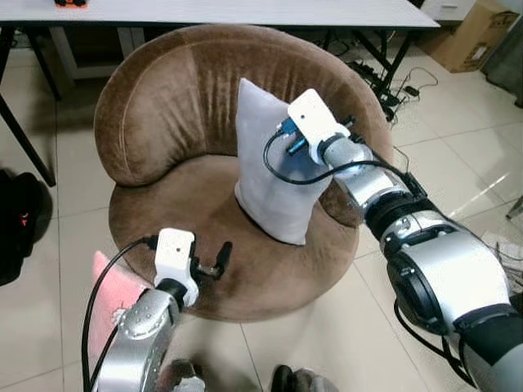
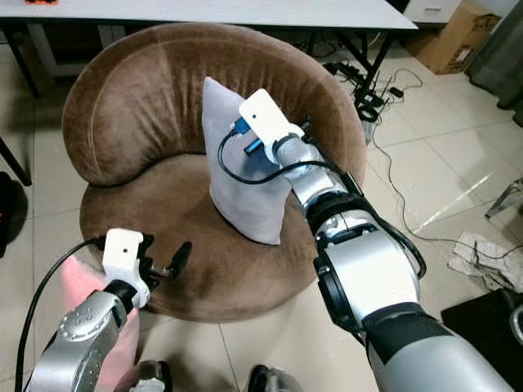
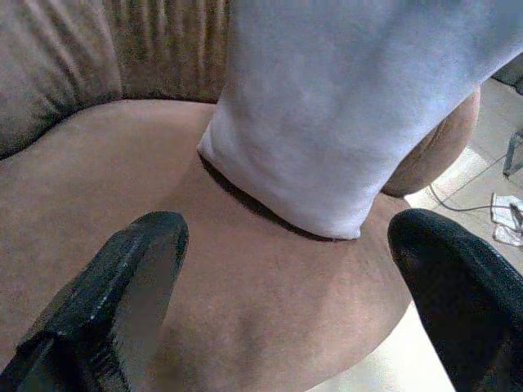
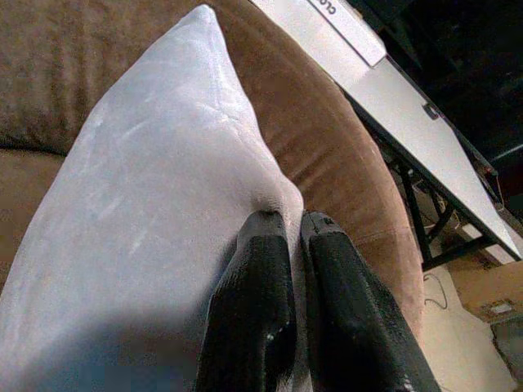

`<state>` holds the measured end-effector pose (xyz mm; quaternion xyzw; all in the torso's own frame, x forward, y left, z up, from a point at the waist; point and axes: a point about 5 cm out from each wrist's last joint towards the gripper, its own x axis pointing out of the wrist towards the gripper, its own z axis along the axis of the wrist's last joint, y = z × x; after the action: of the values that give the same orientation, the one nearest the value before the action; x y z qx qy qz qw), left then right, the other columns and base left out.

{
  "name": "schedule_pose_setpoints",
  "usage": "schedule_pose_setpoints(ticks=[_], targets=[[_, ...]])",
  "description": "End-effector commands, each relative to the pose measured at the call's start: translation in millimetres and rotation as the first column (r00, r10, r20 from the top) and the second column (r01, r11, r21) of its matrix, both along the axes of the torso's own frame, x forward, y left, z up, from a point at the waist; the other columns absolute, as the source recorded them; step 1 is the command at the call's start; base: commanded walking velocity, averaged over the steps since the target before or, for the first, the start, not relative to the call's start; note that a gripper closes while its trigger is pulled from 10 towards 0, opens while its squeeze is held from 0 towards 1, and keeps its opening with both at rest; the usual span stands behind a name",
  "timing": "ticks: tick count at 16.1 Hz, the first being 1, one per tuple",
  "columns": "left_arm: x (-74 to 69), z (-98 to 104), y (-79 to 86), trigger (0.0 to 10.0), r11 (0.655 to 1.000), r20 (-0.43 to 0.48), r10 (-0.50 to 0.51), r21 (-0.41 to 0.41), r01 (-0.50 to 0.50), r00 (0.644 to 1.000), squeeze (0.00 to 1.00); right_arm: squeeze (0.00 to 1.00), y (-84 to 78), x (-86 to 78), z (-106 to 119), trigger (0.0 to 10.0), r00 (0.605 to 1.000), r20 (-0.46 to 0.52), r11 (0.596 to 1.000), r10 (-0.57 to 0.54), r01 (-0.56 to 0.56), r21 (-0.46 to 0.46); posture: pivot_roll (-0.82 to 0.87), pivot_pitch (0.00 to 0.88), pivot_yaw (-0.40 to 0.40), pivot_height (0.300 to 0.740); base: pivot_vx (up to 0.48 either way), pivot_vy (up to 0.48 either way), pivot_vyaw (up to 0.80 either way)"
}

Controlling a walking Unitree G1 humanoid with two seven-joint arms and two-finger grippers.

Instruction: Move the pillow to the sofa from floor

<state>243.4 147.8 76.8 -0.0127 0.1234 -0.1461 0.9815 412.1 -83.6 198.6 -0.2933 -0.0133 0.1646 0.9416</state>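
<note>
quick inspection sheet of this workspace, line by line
surface: brown round sofa, seat bare around the pillow
job's things: white pillow upright on the seat, leaning on the backrest
clutter: pink item on the floor by the left arm; cardboard box
grippers: right end effector pinching the pillow's edge; left end effector open, over the seat's front
cables: loose cords on the tiles behind the sofa
surroundings: white table, tiled floor

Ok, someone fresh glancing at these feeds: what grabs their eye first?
The pale grey pillow standing upright on the round brown sofa, leaning toward its backrest. The right gripper is pinched shut on the pillow's edge, while the left gripper hovers open over the seat's front.
</note>
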Motion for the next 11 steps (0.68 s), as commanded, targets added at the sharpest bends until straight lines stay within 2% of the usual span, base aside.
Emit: schedule_pose_setpoints(ticks=[1,4,7,11], targets=[[-2.4,4,-8.8,10.0,1.000,-0.003,-0.015,0.012,0.015,1.000,0.00,0.00,-9.1,3.8,10,10.0,0.999,0.023,0.999,-0.035,0.035,0.001,0.25,0.149,-0.179,0.740,0.000,0.000,0.00],[-1.8,16,-17.4,10.0,1.000,0.019,-0.006,0.028,0.005,1.000,0.00,0.00,-7.7,3.5,9,10.0,0.999,0.017,0.999,-0.034,0.034,-0.001,0.25,0.149,-0.176,0.740,0.000,0.000,0.00],[-3.3,32,-27.2,10.0,0.999,0.041,-0.016,0.046,0.014,0.999,0.00,0.00,-6.7,3.7,10,10.0,0.999,0.018,0.999,-0.034,0.034,-0.005,0.25,0.149,-0.177,0.740,0.480,0.000,0.00],[-4.6,36,-34.6,10.0,0.999,0.030,-0.026,0.043,0.025,0.999,0.00,0.00,-6.5,4.5,13,10.0,0.999,0.025,0.999,-0.037,0.037,-0.008,0.25,0.153,-0.177,0.740,0.480,0.000,0.00]])
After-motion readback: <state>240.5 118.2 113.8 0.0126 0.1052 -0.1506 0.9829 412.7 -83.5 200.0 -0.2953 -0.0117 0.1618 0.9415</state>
